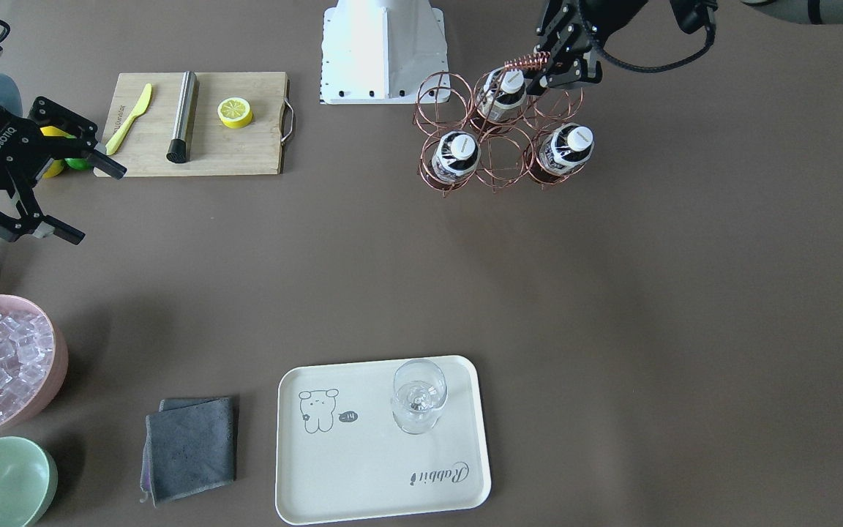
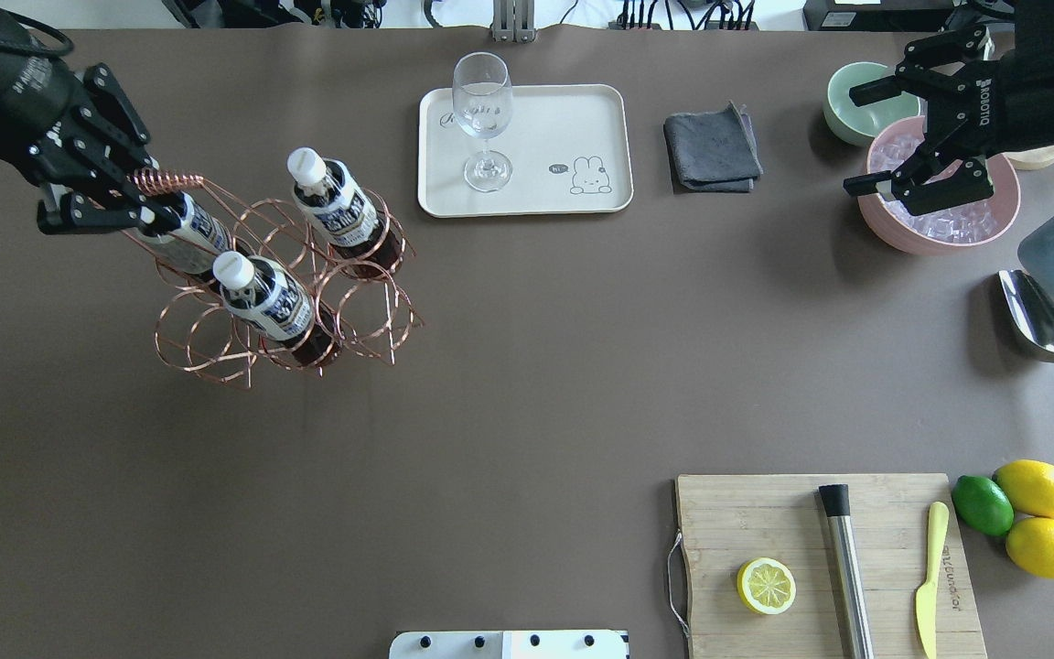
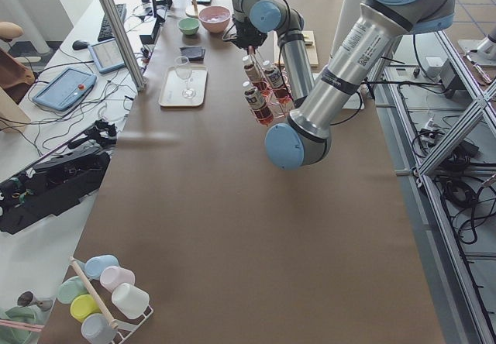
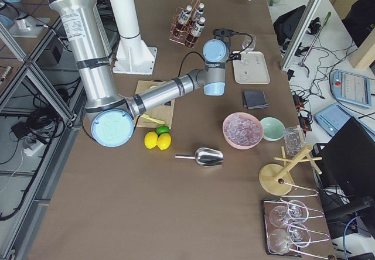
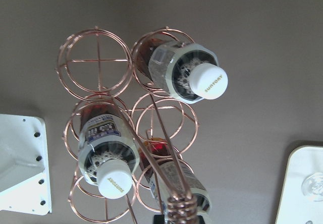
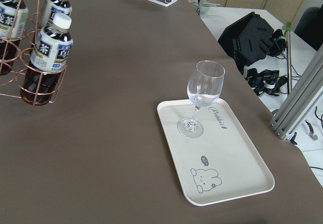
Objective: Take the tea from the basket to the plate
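Black left end effector [image 2: 150, 198], aslant, at the basket [image 2: 177, 179] handle.

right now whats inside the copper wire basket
Three tea bottles in the basket, three rings empty. From overhead, jaws of the left gripper cover one bottle's cap.

The tea [image 1: 455, 156] is coloured dark red-brown, capped white, the basket [image 1: 498, 150] rose-gold. The cream plate [image 1: 381, 468] is printed with a rabbit and grey script.
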{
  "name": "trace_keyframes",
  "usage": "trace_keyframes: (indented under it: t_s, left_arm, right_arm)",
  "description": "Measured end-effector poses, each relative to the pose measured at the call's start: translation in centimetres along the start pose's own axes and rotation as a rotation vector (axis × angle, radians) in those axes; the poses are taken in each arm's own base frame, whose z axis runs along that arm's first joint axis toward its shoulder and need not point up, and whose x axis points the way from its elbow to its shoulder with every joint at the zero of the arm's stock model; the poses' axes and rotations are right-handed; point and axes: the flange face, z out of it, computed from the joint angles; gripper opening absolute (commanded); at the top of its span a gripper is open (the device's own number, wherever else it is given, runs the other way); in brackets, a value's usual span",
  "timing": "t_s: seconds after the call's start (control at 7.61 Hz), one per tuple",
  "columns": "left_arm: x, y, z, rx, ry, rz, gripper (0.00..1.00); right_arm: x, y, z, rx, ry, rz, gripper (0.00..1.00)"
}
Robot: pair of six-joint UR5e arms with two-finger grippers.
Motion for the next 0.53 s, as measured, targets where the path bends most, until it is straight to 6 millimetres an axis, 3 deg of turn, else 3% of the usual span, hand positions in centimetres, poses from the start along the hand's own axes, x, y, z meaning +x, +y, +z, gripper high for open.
trace_keyframes:
  t_s: [0.26,0.53]
  left_arm:
    - [-2.8,4.5,1.7,-0.019,-0.026,-0.017,0.00]
    - [-5.4,7.3,5.0,-0.010,-0.047,-0.020,0.00]
  right_arm:
    - [-1.0,-0.3,1.4,0.053,0.041,0.047,1.00]
    - [-2.4,-0.3,3.3,0.130,0.074,0.068,1.00]
